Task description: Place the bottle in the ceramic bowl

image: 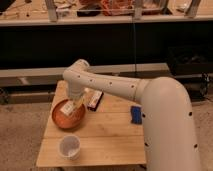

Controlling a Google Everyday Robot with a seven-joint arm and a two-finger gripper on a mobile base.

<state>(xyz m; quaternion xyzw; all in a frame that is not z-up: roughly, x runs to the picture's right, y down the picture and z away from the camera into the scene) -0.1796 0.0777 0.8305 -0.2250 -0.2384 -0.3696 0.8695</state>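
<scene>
My gripper hung low over the bowl, just inside its far rim, and the bottle sat at its tip, cream-white with tan markings. Whether I gripped the bottle or had let go of it, I could not tell; the wrist hid that part.

The bottle was within the bowl's outline, up at my gripper, well above the bowl's floor, tilted rather than upright. I judged the task nearly finished: the carry was over and the bottle was above where it belonged. What remained, as I saw it, was to make sure it rested on the terracotta, release it and lift away without dragging it back out.

My arm reached from the big white shoulder at the right, across the back of the table, to an elbow above the far left corner. From there the forearm dropped steeply down toward the bowl.

Just beside the bowl, on its right, lay a dark packet, close to my wrist. A white cup stood upright near the front edge, apart from the bowl. A blue flat object lay to the right, against my arm's edge.
</scene>
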